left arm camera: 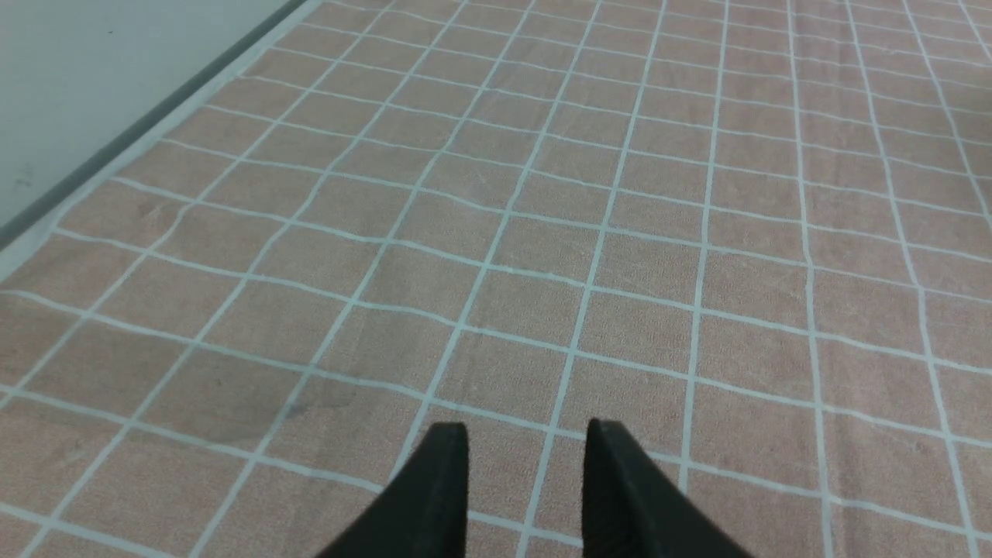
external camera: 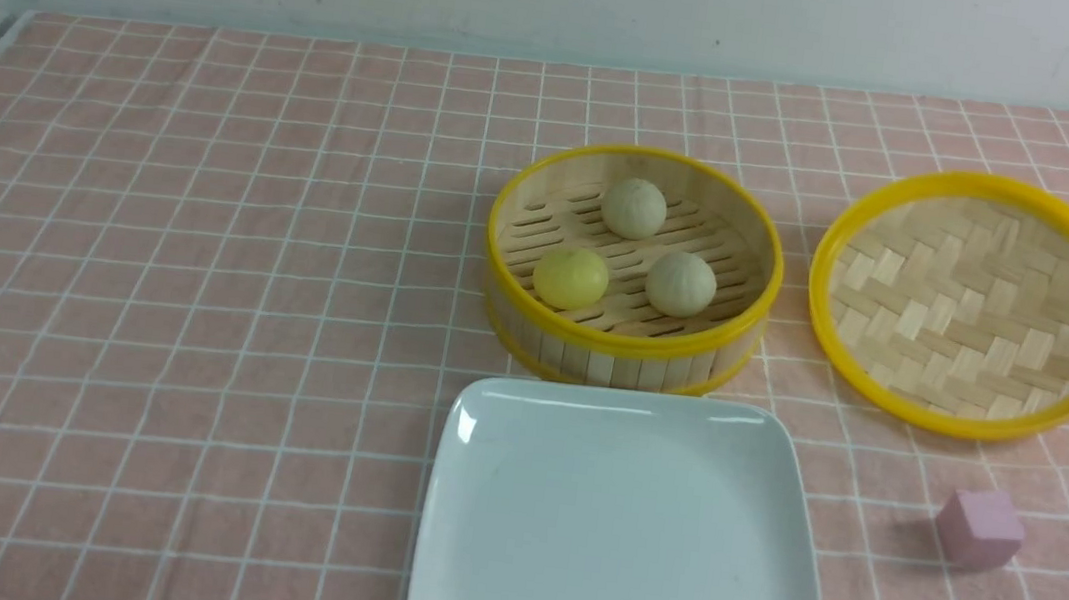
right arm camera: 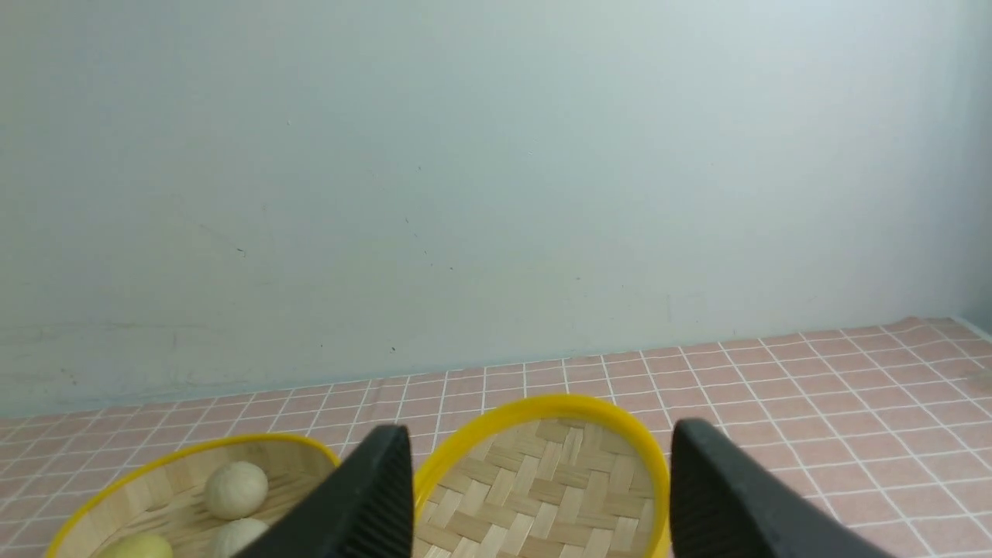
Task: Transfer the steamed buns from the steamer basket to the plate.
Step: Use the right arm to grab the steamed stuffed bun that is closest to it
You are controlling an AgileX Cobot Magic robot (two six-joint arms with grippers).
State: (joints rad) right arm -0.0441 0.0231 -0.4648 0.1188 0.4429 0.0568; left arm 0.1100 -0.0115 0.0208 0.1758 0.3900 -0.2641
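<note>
The steamer basket (external camera: 610,362) stands mid-table with three steamed buns on its slatted floor: a beige one (external camera: 635,208) at the back, a beige one (external camera: 681,284) at front right and a yellow one (external camera: 570,278) at front left. Just in front of it lies the white square plate (external camera: 618,541), with nothing on it. Neither gripper shows in the front view. My left gripper (left arm camera: 527,428) is open over bare tablecloth, far from the basket. My right gripper (right arm camera: 540,431) is wide open and holds nothing. The basket (right arm camera: 147,492) and the buns (right arm camera: 236,490) show past one of its fingers.
A shallow yellow-rimmed woven bamboo disc (external camera: 972,305) lies to the right of the basket, and shows between my right fingers (right arm camera: 542,480). A small pink cube (external camera: 979,529) sits right of the plate. A pale wall bounds the table's far edge.
</note>
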